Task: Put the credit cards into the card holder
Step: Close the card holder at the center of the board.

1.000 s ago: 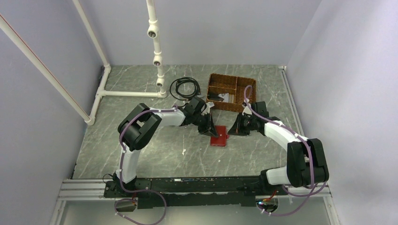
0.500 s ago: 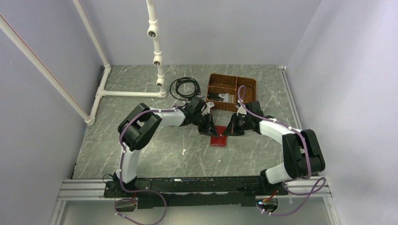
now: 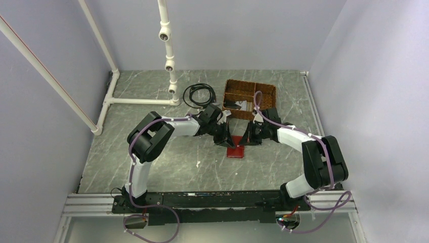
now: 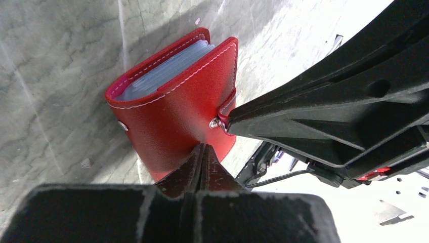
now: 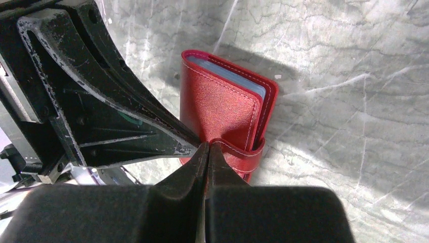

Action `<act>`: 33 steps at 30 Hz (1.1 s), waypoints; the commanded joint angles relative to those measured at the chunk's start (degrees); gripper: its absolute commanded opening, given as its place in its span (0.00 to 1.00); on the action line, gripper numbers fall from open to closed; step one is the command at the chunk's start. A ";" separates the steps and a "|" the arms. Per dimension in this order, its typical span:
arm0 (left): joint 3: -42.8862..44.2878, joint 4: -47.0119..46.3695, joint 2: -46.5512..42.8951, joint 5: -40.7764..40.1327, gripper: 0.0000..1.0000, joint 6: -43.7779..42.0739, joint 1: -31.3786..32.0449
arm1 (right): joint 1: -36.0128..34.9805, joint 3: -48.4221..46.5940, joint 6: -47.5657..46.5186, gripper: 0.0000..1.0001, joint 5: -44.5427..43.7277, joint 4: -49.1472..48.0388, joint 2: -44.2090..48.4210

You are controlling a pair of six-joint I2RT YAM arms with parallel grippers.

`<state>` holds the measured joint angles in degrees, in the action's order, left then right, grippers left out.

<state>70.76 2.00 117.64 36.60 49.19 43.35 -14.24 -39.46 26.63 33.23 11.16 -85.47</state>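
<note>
Top external: closed card holder [image 3: 236, 151] flat on table [image 3: 167, 157], between left gripper [image 3: 228, 141] and right gripper [image 3: 247, 141].
Left wrist: pressed together, tips touching red cover.
Right wrist: closed tight, pinching snap tab [image 5: 233, 152].

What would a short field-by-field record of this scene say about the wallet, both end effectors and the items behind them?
Wallet: red, folded, lying on the table, clear sleeves showing at its edge.
Left end effector: shut, tip at the wallet's cover.
Right end effector: shut, tip at the wallet's strap.
Basket: brown wicker, divided, behind the wallet.
Cable: black, coiled, left of the basket.
</note>
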 commanded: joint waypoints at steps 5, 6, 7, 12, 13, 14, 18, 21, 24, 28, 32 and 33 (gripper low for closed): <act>0.54 3.34 2.44 -3.38 0.00 -2.02 1.41 | -3.36 -3.75 -1.32 0.00 -5.41 2.06 -1.92; 0.52 3.38 2.49 -3.38 0.00 -2.02 1.44 | -3.73 -3.92 -1.47 0.00 -5.90 2.68 -1.97; 0.52 3.48 2.50 -3.38 0.00 -2.07 1.41 | -4.03 -3.84 -1.56 0.00 -6.43 3.14 -1.87; 0.44 4.06 2.04 -3.99 0.00 -2.43 1.46 | -4.48 -3.05 -2.54 0.00 -8.01 4.82 -1.29; 0.34 3.94 2.06 -3.95 0.00 -2.43 1.39 | -4.48 -2.85 -2.44 0.00 -7.91 4.69 -1.20; 0.33 3.79 2.14 -3.87 0.00 -2.35 1.38 | -4.56 -2.66 -2.27 0.00 -7.78 4.52 -1.23; 0.13 3.58 2.13 -3.77 0.00 -2.13 1.44 | -4.87 -0.74 0.69 0.00 -8.43 2.47 -0.69; -0.06 3.56 1.68 -4.21 0.00 -1.97 1.44 | -5.29 3.23 5.91 0.00 -9.90 -2.23 1.07; -0.34 3.17 1.55 -4.28 0.00 -1.67 1.44 | -6.34 7.26 10.13 0.00 -13.24 -6.36 2.74; -1.12 2.41 1.29 -4.23 0.00 -1.13 1.39 | -8.17 12.34 14.62 0.00 -20.08 -8.76 6.78; -1.62 1.78 0.76 -4.63 0.00 -0.73 1.43 | -9.36 16.84 18.43 0.00 -24.42 -10.70 8.64; -1.83 1.45 0.66 -4.57 0.00 -0.41 1.39 | -9.65 17.82 19.24 0.00 -25.29 -10.87 8.77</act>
<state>70.91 2.33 117.71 36.34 49.25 43.44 -22.28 -27.18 41.54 14.79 -5.17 -76.18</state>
